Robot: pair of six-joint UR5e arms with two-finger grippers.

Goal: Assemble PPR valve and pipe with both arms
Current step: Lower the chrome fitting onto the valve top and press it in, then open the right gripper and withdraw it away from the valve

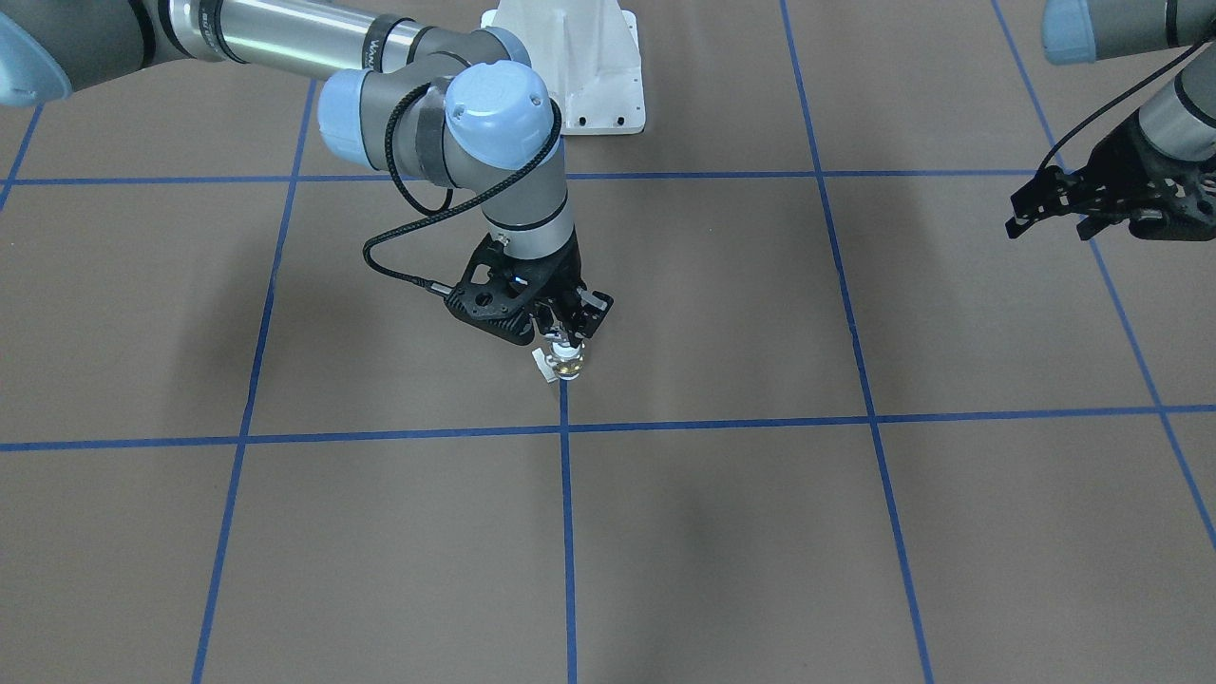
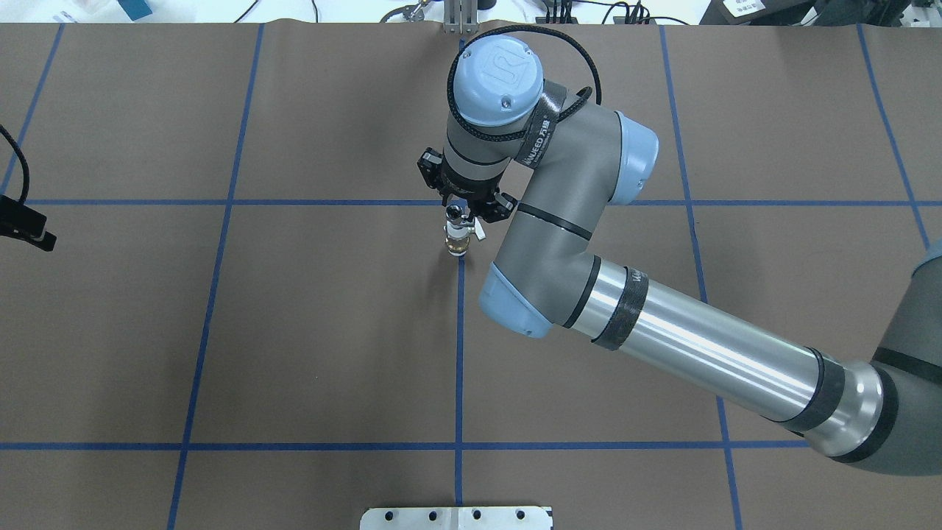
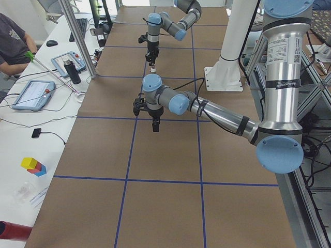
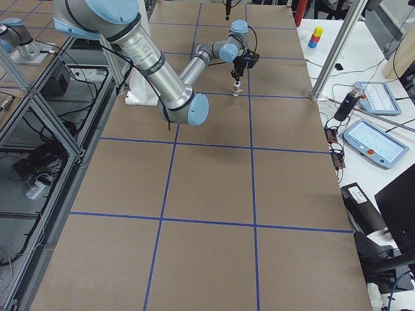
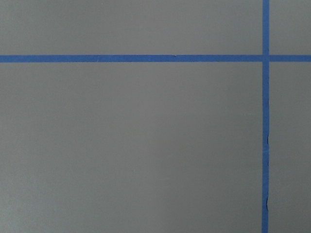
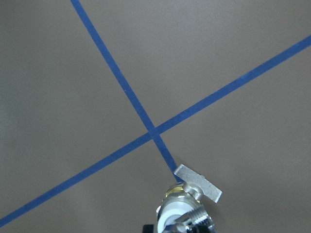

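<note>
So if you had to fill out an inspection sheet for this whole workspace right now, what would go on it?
Surface: brown table marked with a blue tape grid.
Job's things: PPR valve and chrome pipe appear joined, near a tape crossing at mid-table. I cannot tell whether they touch the table.
Clutter: nothing seen on the table.
Grippers: right gripper is opening at the pipe, with the valve below it. Left gripper is open and empty, off to the side.
Cables: black cable loops off the right wrist; second cable runs along the left arm.
Surroundings: white pedestal; side bench with control tablets, coloured blocks and a seated person.
</note>
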